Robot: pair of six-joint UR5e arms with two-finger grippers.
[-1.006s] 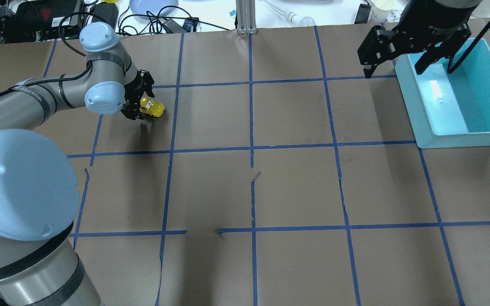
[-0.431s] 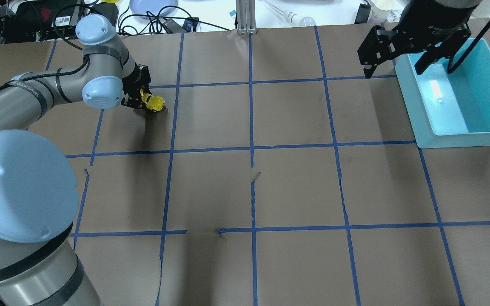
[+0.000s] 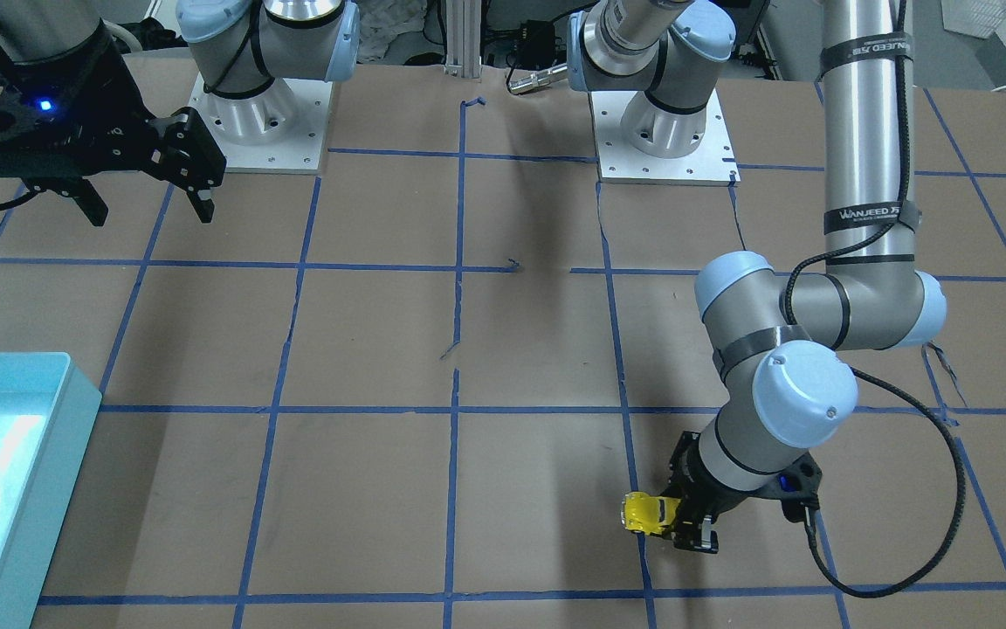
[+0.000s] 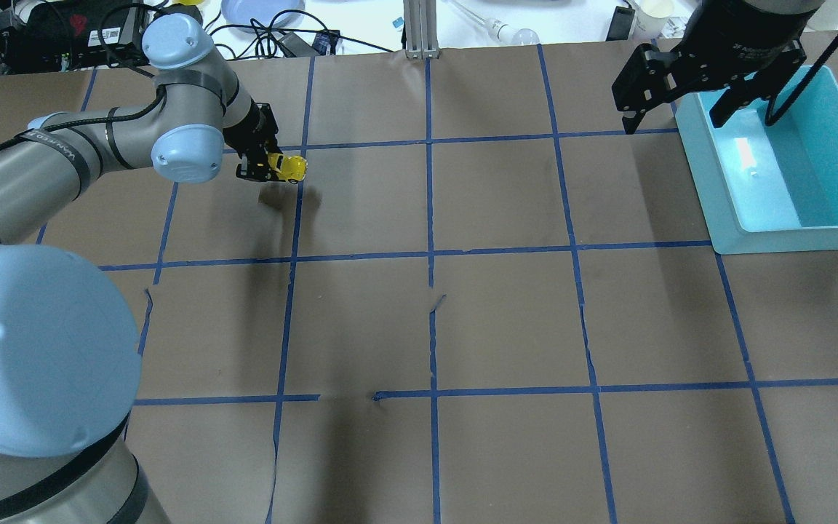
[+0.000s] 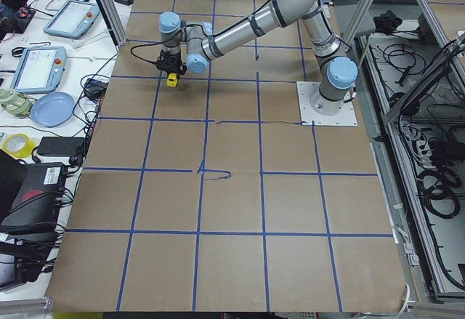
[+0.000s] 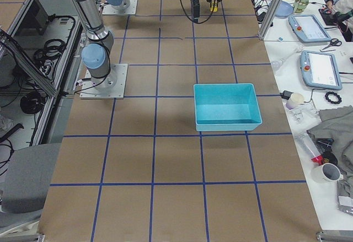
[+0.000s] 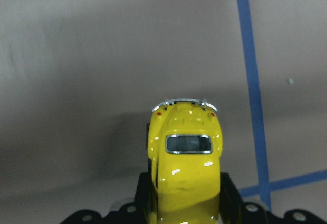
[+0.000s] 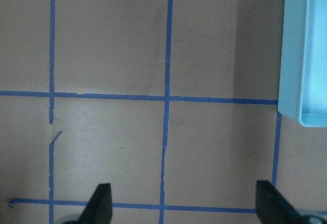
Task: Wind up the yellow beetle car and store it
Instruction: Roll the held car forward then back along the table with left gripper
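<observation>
Left gripper (image 4: 272, 166) clamped on the sides of the yellow beetle car (image 4: 291, 167), with the bumper end sticking out free. The car is at the table's 10 o'clock in the overhead view. Its shadow is offset, so it looks lifted off the brown paper (image 4: 506, 313). Right gripper (image 4: 672, 122) is spread wide, holding nothing, at the 10 o'clock corner of the teal bin (image 4: 783, 240). The bin is at the table's 2 o'clock.

Risks:
- The glossy rounded body could pivot or squirt out of the pinch during wind-up dragging.
- Too light a press and the wheels would skid.
- The long carry to the bin could lose the car.

The left gripper (image 4: 272, 164) clamps its fingers on the yellow beetle car (image 4: 293, 168); the right gripper (image 4: 671, 122) hangs, fingers spread.
</observation>
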